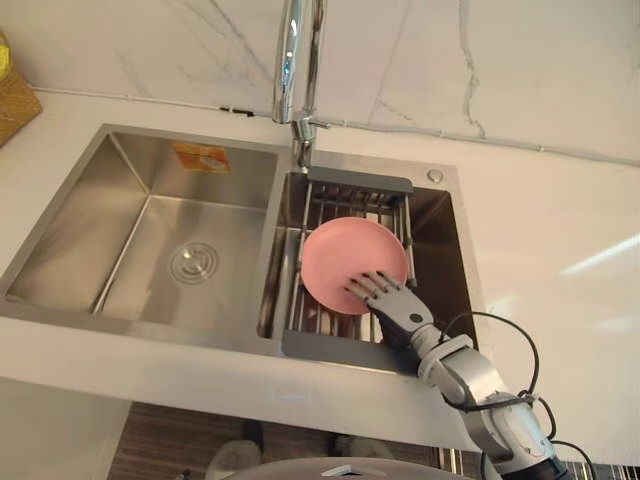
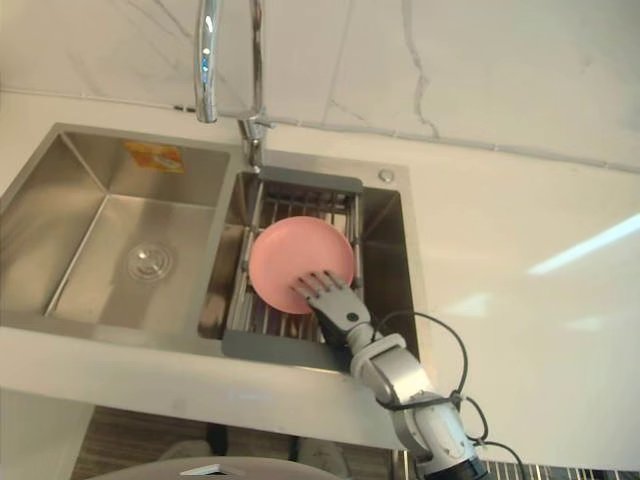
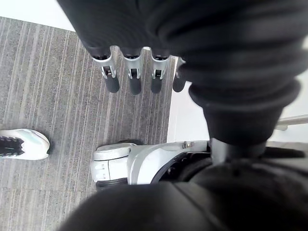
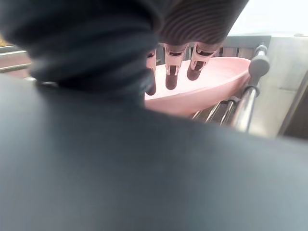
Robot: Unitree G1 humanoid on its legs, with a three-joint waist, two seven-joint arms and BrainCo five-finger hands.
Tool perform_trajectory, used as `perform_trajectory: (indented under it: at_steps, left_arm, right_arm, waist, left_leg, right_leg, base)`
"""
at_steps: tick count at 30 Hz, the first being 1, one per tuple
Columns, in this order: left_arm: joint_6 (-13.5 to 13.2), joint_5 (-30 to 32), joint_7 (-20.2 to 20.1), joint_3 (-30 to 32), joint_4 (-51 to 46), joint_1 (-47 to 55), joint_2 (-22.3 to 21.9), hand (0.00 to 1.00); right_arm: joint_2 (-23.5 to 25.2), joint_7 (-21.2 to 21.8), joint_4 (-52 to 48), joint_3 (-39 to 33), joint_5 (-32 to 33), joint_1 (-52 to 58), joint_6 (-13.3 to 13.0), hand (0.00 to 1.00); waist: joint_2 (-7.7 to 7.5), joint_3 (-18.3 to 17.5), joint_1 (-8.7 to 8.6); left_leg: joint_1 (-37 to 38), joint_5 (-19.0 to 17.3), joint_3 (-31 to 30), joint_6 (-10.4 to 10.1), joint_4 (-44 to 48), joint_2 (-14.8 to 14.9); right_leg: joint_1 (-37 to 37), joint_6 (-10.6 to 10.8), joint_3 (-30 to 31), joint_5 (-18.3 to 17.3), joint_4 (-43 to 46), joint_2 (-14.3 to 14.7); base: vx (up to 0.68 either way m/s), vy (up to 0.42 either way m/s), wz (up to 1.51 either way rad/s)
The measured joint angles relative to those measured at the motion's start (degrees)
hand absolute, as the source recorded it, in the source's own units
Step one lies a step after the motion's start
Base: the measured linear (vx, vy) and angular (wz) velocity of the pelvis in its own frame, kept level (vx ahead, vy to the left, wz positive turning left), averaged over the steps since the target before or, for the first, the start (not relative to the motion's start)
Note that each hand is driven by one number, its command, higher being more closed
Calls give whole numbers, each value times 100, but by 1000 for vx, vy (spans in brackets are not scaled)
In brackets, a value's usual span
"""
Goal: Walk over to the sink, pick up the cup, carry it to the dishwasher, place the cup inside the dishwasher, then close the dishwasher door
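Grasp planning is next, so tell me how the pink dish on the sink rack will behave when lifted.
The pink dish looks rigid and shallow, probably light plastic. Its smooth surface may slip under the straight fingers of the right robot hand. Resting on the rack bars, it could rock or slide if pushed.

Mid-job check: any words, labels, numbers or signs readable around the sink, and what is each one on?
Orange-and-yellow sticker on the back wall of the left sink basin: has print, but too small and blurred to read.
Pink dish, rack, faucet, counter: no text, number or sign to be seen.
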Motion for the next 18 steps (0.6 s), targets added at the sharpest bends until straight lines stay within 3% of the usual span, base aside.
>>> perform_trajectory:
  at_steps: [8,18]
  left_arm:
    - [0,138,17,1,-11,99,20,0]
    - [0,198,32,1,-62,142,27,0]
  right_arm:
    - [2,-504,438,103,-67,-86,131,100]
    - [2,-671,676,102,-161,-211,182,100]
  waist:
    - [-49,-258,25]
    - [-51,-361,40]
  left_leg:
    - [-47,-8,-4,-12,41,-1]
    - [-67,81,10,-7,-63,-2]
  right_leg:
    - [7,3,-34,2,-1,-18]
    - [-2,4,-104,28,-2,-36]
  base:
    - [-34,-6,2]
    - [-36,-6,5]
